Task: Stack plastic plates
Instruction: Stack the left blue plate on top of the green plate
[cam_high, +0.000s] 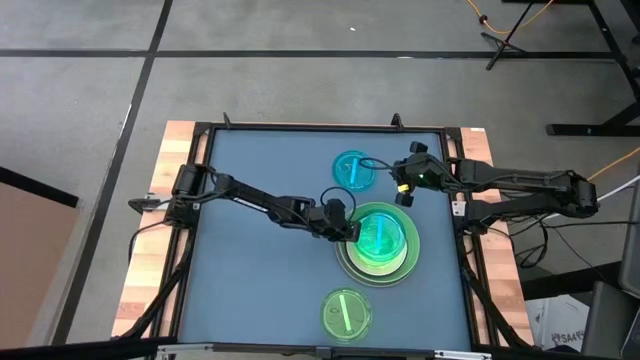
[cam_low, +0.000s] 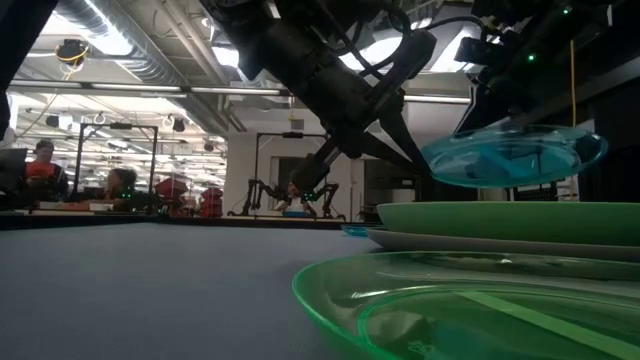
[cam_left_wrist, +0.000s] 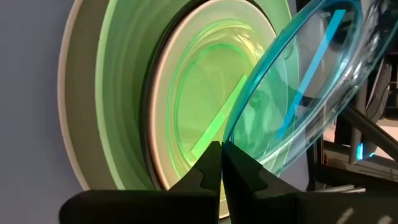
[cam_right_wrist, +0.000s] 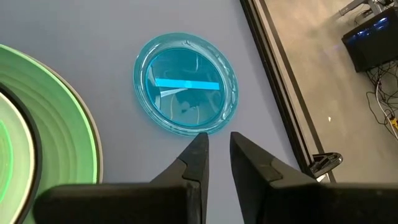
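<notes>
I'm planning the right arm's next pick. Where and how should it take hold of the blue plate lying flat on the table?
Grip the blue plate by its raised rim, on the edge nearest the right claw. It lies flat and shallow on the table, so only the rim offers anything to pinch. Probably come in low from that near side, one finger over the lip, one under. Nothing crowds that edge.

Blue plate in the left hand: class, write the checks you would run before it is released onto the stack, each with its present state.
1. Left hand shut on the held blue plate at its rim: ok.
2. Held blue plate above the stack, not touching it: ok.
3. Held blue plate level: not ok, it is tilted.
4. Right hand away from the stack: ok, open above the second blue plate.
5. Loose green plate apart from the stack: ok.
</notes>
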